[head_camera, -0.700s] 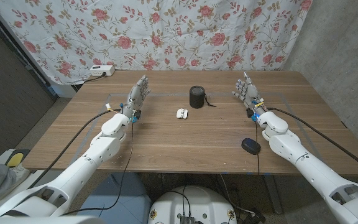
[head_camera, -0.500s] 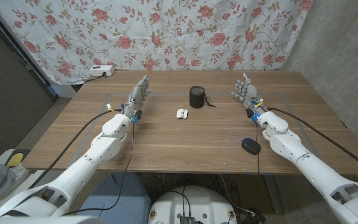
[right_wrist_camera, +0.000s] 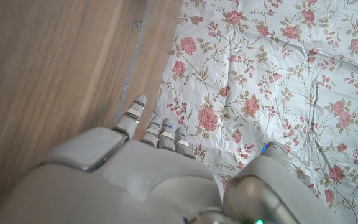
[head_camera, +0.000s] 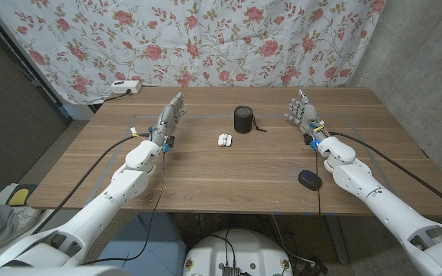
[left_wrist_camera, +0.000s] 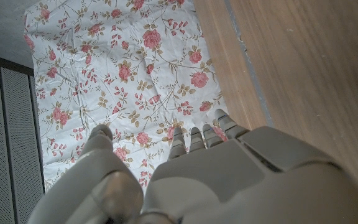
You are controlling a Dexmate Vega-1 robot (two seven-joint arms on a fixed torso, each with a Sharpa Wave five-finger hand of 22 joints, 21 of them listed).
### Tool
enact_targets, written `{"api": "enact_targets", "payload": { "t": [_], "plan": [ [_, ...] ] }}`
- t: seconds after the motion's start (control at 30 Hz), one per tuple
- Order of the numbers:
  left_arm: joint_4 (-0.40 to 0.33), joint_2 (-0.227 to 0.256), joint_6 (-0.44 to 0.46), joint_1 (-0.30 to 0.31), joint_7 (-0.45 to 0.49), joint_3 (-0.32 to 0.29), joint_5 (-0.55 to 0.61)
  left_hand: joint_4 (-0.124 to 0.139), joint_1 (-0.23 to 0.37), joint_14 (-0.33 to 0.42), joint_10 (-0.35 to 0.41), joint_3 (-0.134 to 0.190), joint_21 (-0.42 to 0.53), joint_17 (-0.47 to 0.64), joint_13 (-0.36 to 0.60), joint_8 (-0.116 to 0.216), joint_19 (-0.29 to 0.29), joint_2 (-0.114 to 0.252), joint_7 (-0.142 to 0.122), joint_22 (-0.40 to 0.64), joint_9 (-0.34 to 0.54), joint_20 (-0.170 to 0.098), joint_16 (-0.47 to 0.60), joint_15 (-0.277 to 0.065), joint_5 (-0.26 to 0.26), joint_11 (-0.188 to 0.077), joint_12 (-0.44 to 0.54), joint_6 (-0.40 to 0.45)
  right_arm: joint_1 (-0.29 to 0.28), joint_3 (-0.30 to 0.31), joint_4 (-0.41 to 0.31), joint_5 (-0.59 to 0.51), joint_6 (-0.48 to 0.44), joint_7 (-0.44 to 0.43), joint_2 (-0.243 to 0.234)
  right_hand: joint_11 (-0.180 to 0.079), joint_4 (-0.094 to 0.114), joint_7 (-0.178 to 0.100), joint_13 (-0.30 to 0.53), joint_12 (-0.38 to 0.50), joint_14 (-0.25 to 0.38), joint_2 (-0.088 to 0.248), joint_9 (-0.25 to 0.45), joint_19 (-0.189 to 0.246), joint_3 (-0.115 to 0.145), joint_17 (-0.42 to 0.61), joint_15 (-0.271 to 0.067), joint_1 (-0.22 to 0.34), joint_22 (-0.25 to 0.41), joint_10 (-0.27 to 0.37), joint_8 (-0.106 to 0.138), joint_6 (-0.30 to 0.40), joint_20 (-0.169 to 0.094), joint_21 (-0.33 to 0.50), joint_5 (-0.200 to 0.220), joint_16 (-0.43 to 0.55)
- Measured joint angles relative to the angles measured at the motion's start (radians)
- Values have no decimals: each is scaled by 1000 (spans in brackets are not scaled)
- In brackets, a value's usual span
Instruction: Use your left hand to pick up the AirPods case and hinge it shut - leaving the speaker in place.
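Nothing grasped yet. Left hand [head_camera: 169,123] hovers above the table's [head_camera: 206,180] left side, fingers extended and apart, holding nothing. Right hand [head_camera: 304,115] does likewise above the right side, empty.

Case [head_camera: 224,139] lies open near table centre, just in front of the speaker [head_camera: 242,119] and slightly to its left, not touching, well apart from both hands.

Risks, as I judge them:
- the case is small and smooth, so a coarse grasp may push it along the wood or flip it
- a reach coming in from the left that overshoots could knock the speaker, which must stay put
- squeezing across the hinge could twist the lid rather than shut it.

Orientation: the open case's long axis looks roughly left-right across the table. Lid and hinge side are too small to tell.
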Motion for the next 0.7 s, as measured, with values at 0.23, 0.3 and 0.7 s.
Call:
{"api": "enact_targets", "payload": {
  "t": [0.23,0.3,0.7],
  "plan": [
    [11,17,-29,1,16,0,46,-3,4,4,8,1,-8,0,0,0,9,-4,-5,0,0,-2,0,-4,0,-3,4,5,0,0,-7,-12,8,-9,-4,2,-2,2,0,0,-12,4,0,-9,2,0,6,4,0,-9,0,-9,9,0,0,0],
    [12,22,-34,0,23,2,63,-5,4,4,11,3,-8,0,0,0,11,-4,-5,0,0,0,0,-4,0,0,4,5,-1,-1,-10,-15,9,-12,-6,2,-4,2,0,0,-12,4,0,-9,4,0,6,4,0,-9,0,-9,9,0,0,0],
    [-13,47,-39,-2,21,21,113,-9,4,13,40,-1,-15,0,0,5,20,-4,-7,0,0,-2,0,-5,0,3,12,29,-19,-2,-47,-40,-3,-43,-29,6,-4,2,0,0,-18,4,0,-18,4,0,11,4,0,-13,0,-9,18,0,0,0]
  ]
}}
